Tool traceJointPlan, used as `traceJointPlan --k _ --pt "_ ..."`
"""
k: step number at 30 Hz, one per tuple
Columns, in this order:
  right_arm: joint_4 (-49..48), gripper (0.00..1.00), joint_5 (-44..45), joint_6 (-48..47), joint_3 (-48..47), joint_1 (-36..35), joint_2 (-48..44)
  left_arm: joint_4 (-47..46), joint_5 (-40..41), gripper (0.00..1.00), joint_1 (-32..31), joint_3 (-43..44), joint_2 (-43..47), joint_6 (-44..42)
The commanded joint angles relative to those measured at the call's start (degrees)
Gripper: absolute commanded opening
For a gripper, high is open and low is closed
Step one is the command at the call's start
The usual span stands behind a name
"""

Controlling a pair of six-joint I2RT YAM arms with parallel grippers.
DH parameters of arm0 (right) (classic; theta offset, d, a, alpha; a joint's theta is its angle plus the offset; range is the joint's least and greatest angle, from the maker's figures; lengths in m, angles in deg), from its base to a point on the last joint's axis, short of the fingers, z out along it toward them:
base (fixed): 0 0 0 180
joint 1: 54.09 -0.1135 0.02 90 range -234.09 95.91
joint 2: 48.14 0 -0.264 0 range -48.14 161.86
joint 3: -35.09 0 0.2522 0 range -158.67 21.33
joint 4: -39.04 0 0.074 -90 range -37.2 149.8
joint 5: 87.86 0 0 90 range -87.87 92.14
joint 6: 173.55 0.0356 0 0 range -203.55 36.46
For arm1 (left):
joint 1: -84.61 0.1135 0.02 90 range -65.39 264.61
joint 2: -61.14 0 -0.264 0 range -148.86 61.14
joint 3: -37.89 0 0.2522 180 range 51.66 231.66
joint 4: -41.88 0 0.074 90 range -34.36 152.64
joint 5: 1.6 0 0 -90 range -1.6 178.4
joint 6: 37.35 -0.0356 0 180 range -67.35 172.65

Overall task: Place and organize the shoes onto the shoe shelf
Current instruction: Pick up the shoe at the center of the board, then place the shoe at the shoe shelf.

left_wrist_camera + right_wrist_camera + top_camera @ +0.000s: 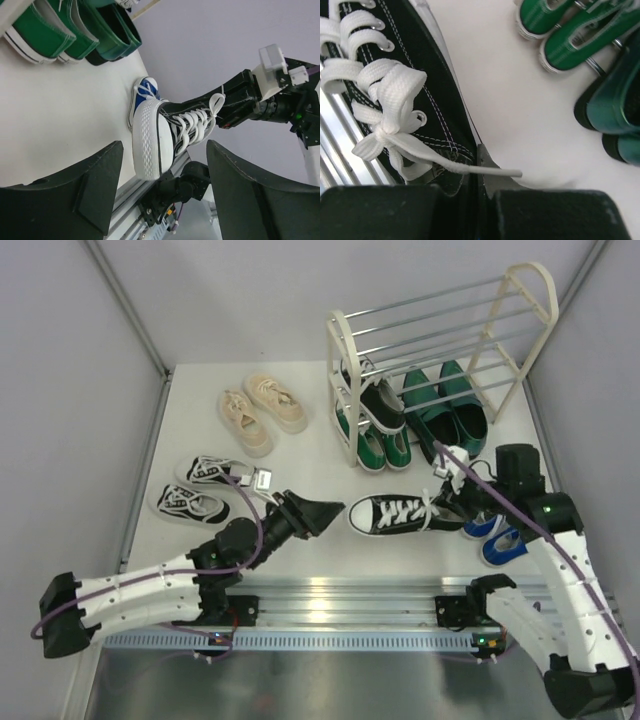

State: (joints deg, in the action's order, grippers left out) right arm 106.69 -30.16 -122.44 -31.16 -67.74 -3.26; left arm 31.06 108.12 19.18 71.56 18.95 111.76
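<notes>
The black canvas sneaker (pixel 400 512) is being gripped by its heel collar in the right end effector (pixel 480 195), whose fingers are being pressed shut on the fabric just behind the tied white lace. The shoe is being held in front of the shoe shelf (pixel 335 370), near the front edge of the surface (pixel 300 455), with its toe pointed toward the left arm (whether the sole is touching the surface cannot be told). The left end effector (pixel 330 515) is being held wide open just off the white toe cap, apart from it. The blue sneakers (pixel 495 537) are being partly hidden by the right arm, just beside the gripped heel. At the bottom of the shelf, the green canvas sneakers (pixel 375 447) and the dark green loafers (pixel 452 410) are being stored side by side, and another black sneaker (pixel 382 400) is being carried a tier above the green pair. The cream sneakers (pixel 262 410) and the striped sneakers (pixel 200 490) are being borne by the surface, left of the shelf
</notes>
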Motion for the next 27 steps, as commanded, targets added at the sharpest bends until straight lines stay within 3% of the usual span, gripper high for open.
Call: traceJointPlan --k 1,4,8,13,17,19,21,27 --pt "2.97 0.0 -6.72 -0.38 -6.22 9.48 -1.82 12.14 2.33 0.73 0.3 5.4 5.08 -6.46" --pt "5.96 0.0 -9.0 -1.79 -8.24 17.38 -1.99 19.54 4.26 0.81 0.3 7.69 8.95 -9.98" --pt "7.46 0.0 -12.0 -1.01 -10.79 26.2 -0.86 31.4 6.72 0.82 0.3 8.4 13.27 -12.0" --pt "6.05 0.0 -12.35 3.91 -15.18 34.72 2.22 35.82 8.57 0.85 0.3 6.82 18.98 -12.97" --pt "2.02 0.0 -9.46 8.21 -17.82 36.33 3.28 38.2 10.06 0.86 0.3 7.08 21.45 -13.76" --pt "-1.74 0.0 -5.35 12.78 -18.17 36.5 3.63 39.86 11.12 0.95 0.3 7.43 21.8 -13.94" --pt "-3.52 0.0 -2.44 15.93 -19.05 36.5 4.77 41.53 11.47 0.97 0.3 8.57 20.93 -14.64" --pt "-9.93 0.0 -0.67 20.35 -20.02 36.68 7.84 43.04 12.18 0.98 0.3 11.03 17.07 -17.27"
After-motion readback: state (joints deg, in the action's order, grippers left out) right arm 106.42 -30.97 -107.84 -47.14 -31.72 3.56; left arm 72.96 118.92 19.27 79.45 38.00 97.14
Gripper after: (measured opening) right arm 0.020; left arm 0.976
